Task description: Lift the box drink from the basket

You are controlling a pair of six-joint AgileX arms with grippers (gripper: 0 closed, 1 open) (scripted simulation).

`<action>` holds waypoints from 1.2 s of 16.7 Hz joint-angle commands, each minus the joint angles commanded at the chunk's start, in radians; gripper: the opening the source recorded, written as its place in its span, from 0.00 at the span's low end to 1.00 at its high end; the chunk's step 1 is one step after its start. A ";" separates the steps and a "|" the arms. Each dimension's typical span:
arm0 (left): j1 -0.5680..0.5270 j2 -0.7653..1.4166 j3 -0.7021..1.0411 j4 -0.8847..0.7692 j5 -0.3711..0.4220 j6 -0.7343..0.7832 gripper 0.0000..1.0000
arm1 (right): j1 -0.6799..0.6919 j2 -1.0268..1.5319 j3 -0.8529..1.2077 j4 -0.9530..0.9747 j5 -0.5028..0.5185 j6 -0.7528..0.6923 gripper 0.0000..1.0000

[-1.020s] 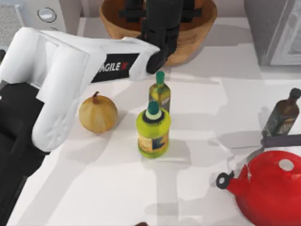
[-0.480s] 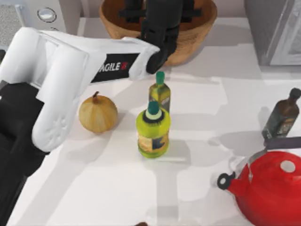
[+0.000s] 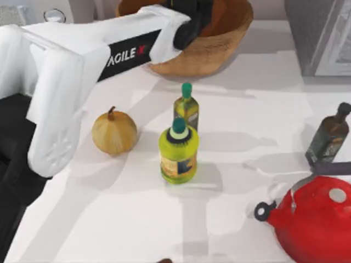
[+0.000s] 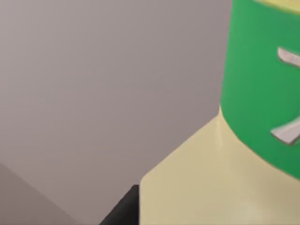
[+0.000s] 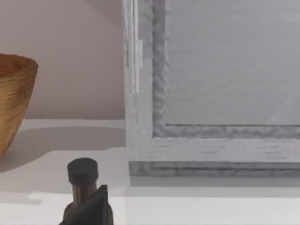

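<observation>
1. The left gripper (image 3: 189, 11) is over the basket (image 3: 219, 46) at the far edge of the table, at the end of the white left arm (image 3: 98, 52) that reaches in from the left. How far its fingers stand apart cannot be told.
2. In the left wrist view, the box drink (image 4: 206, 187) sits right up against the camera: a pale yellow-cream surface with a green band on it, and only a plain grey wall behind. Whether the fingers have hold of it cannot be told.
3. In the top view the arm's black wrist covers the carton, so where it stands against the basket's rim cannot be told there.
4. The basket is a tan woven bowl; its near rim and right wall show clear of the arm.
5. Nearer, at the middle of the table, a slim olive bottle (image 3: 186, 107) with a green cap stands just behind a round yellow-green bottle (image 3: 178, 150) with a teal cap.
6. An onion (image 3: 114, 131) lies to their left.
7. At the right side stands a dark bottle (image 3: 328, 134), and near it, at the near right corner, a red kettle (image 3: 315, 224).
8. The right gripper (image 5: 91, 208) is parked at the right, just beside the dark bottle, and whether it is open cannot be told.
</observation>
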 joint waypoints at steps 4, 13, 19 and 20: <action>-0.001 -0.023 0.128 -0.231 -0.001 0.007 0.00 | 0.000 0.000 0.000 0.000 0.000 0.000 1.00; 0.001 -0.078 0.200 -0.306 -0.002 0.007 0.00 | 0.000 0.000 0.000 0.000 0.000 0.000 1.00; 0.013 -0.317 -0.075 -0.315 -0.025 0.043 0.00 | 0.000 0.000 0.000 0.000 0.000 0.000 1.00; 0.023 -0.384 -0.157 -0.317 -0.028 0.050 0.00 | 0.000 0.000 0.000 0.000 0.000 0.000 1.00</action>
